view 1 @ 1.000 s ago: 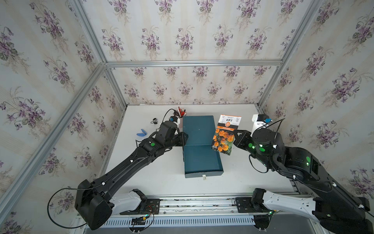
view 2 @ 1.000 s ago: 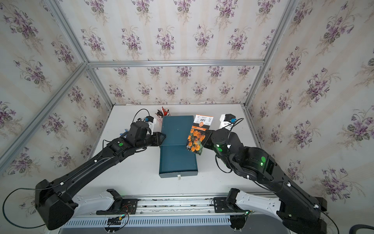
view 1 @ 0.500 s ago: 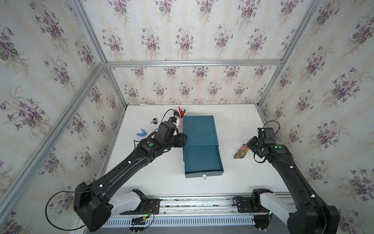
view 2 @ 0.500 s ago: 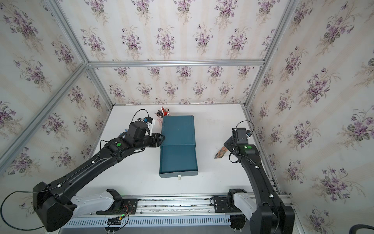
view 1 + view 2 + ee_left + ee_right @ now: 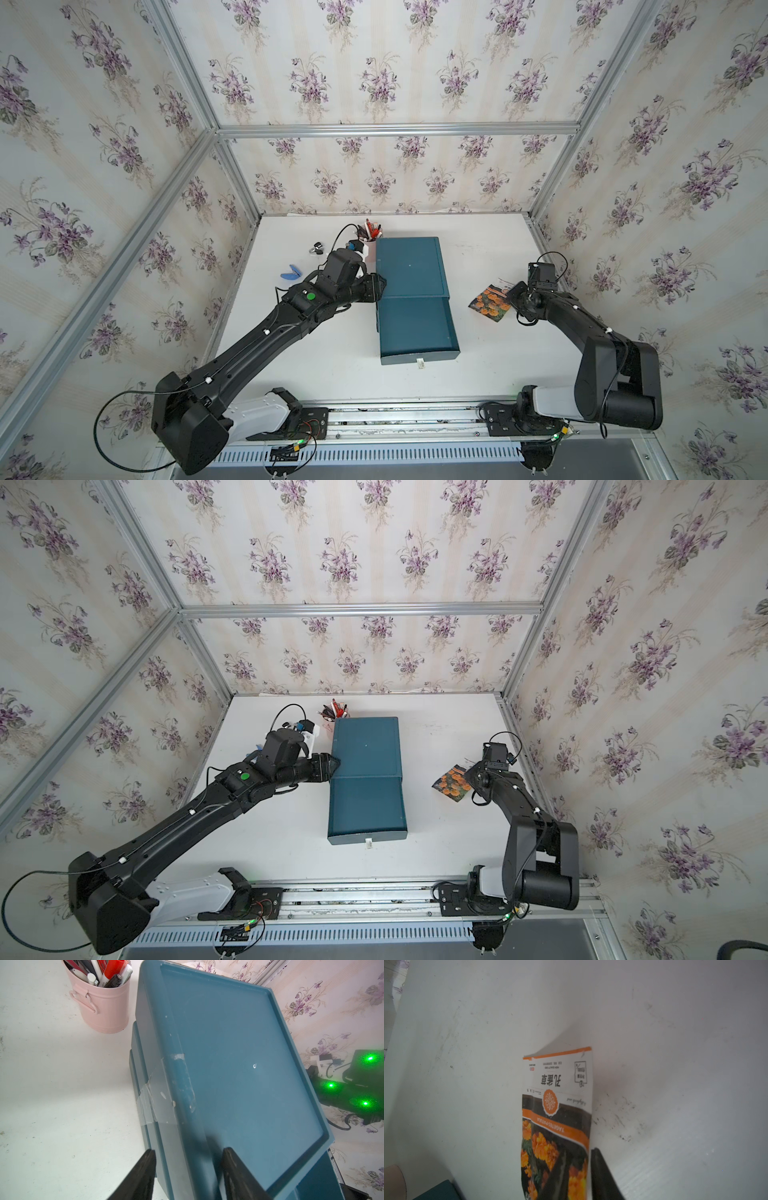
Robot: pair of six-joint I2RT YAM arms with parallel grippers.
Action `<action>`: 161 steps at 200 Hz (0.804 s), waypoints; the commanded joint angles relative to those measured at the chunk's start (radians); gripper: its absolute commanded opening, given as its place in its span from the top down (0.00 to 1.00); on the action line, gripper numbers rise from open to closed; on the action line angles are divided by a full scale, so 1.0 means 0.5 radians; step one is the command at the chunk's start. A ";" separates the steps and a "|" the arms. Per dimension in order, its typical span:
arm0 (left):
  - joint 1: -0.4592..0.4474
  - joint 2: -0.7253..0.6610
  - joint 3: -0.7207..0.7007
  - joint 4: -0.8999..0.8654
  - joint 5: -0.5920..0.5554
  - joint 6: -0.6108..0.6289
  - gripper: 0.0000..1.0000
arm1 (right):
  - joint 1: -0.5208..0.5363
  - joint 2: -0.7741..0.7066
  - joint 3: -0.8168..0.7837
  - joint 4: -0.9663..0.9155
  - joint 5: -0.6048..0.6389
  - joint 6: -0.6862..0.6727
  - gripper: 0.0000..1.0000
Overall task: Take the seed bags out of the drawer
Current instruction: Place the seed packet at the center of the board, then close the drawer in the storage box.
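While the left pincer (image 5: pixel 189 1150) sits released astride an edge of the blue cabinet (image 5: pixel 411 266), arm stretched low, the right pincer (image 5: pixel 579 1159) is parted around the marigold seed bag (image 5: pixel 490 302), which rests on the white bench (image 5: pixel 498 365) beside the open drawer (image 5: pixel 417 328); floral walls (image 5: pixel 374 83) surround.

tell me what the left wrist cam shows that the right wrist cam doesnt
Only the left wrist view: the pens and markers in the pink metal bucket, the flat top of the teal plastic drawer unit with clear tape on its side, green lights on the right arm, and the left gripper, jaws apart over the unit's edge.
Only the right wrist view: the glossy orange marigold seed packet, with the right gripper at its edge.
Both: the white tabletop, the pink bucket and some of the drawer unit, just a corner in the right wrist view.
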 commanded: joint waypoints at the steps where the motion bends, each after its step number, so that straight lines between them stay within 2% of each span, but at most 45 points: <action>1: 0.000 0.009 0.002 -0.337 0.029 0.073 0.39 | 0.005 -0.152 0.004 -0.034 0.090 -0.069 0.20; 7: 0.000 0.011 0.011 -0.337 0.029 0.073 0.38 | 0.012 -0.205 0.031 -0.101 0.116 -0.095 0.13; 15: 0.002 0.014 0.024 -0.340 0.032 0.072 0.38 | 0.025 -0.265 0.080 -0.191 0.143 -0.132 0.09; 33: 0.000 0.025 0.076 -0.370 0.021 0.084 0.37 | 0.160 -0.426 0.209 -0.436 0.234 -0.206 0.08; 54: 0.000 0.014 0.103 -0.380 0.009 0.079 0.35 | 0.535 -0.730 0.397 -0.750 0.396 -0.227 0.09; 77: 0.003 0.045 0.135 -0.398 0.019 0.079 0.35 | 1.197 -1.016 0.679 -1.153 0.652 -0.045 0.14; 87: 0.003 0.068 0.139 -0.401 0.028 0.075 0.35 | 1.501 -1.090 0.743 -1.239 0.619 0.002 0.18; 101: 0.001 0.099 0.140 -0.390 0.042 0.062 0.35 | 1.835 -1.131 0.772 -1.273 0.447 0.061 0.21; 110: 0.003 0.114 0.147 -0.380 0.054 0.056 0.35 | 2.116 -1.137 0.787 -1.319 0.463 0.180 0.24; 139: 0.003 0.121 0.172 -0.389 0.025 0.048 0.35 | 3.075 -1.071 0.851 -1.427 0.796 0.602 0.27; 161: 0.003 0.115 0.180 -0.408 -0.006 0.062 0.35 | 3.771 -0.770 0.977 -1.502 1.052 0.759 0.28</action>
